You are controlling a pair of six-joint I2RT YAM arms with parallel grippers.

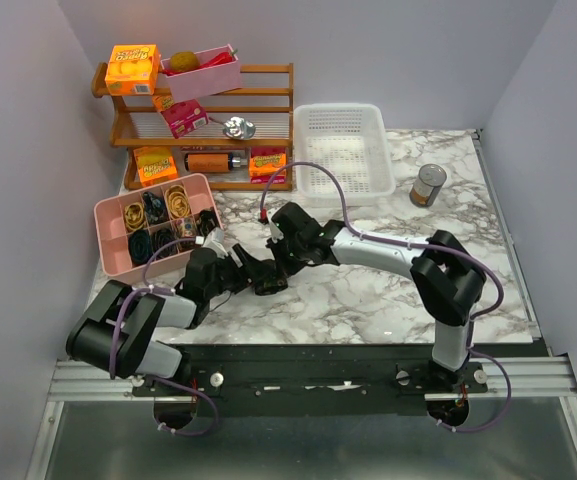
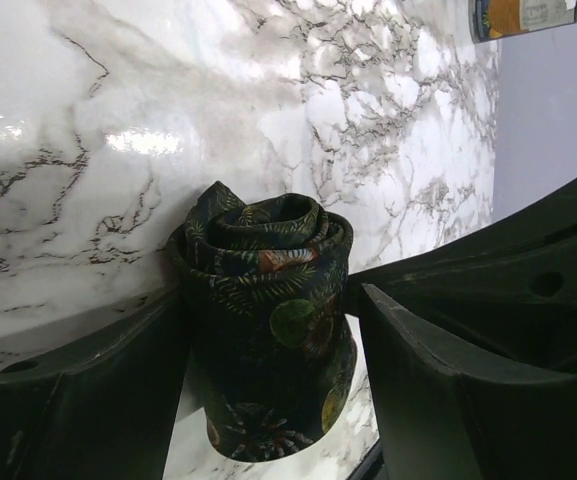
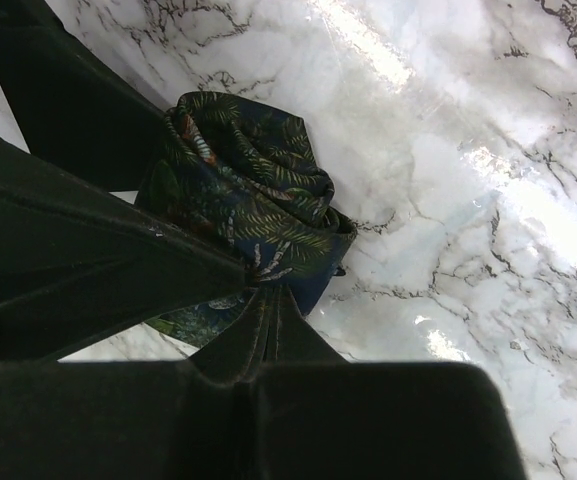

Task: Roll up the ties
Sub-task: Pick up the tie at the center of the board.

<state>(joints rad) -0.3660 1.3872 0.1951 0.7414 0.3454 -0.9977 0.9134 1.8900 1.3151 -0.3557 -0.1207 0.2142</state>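
A tie (image 2: pixel 268 320), dark fabric with a green and gold leaf pattern, is wound into a tight roll that stands on end on the marble table (image 2: pixel 168 120). My left gripper (image 2: pixel 268 300) is open and straddles the roll. Its left finger (image 2: pixel 78 400) touches the roll and its right finger (image 2: pixel 448 390) stands a little off it. My right gripper (image 3: pixel 268 300) is shut and pinches the outer edge of the same tie roll (image 3: pixel 248 190). In the top view the left gripper (image 1: pixel 256 278) and the right gripper (image 1: pixel 280 260) meet at the table's middle and hide part of the roll.
A pink compartment box (image 1: pixel 108 215) with rolled ties and small loops sits at the left. A white basket (image 1: pixel 343 150) stands at the back. A tin can (image 1: pixel 428 185) stands at the right and also shows in the left wrist view (image 2: pixel 523 15). A wooden shelf (image 1: pixel 268 120) is behind.
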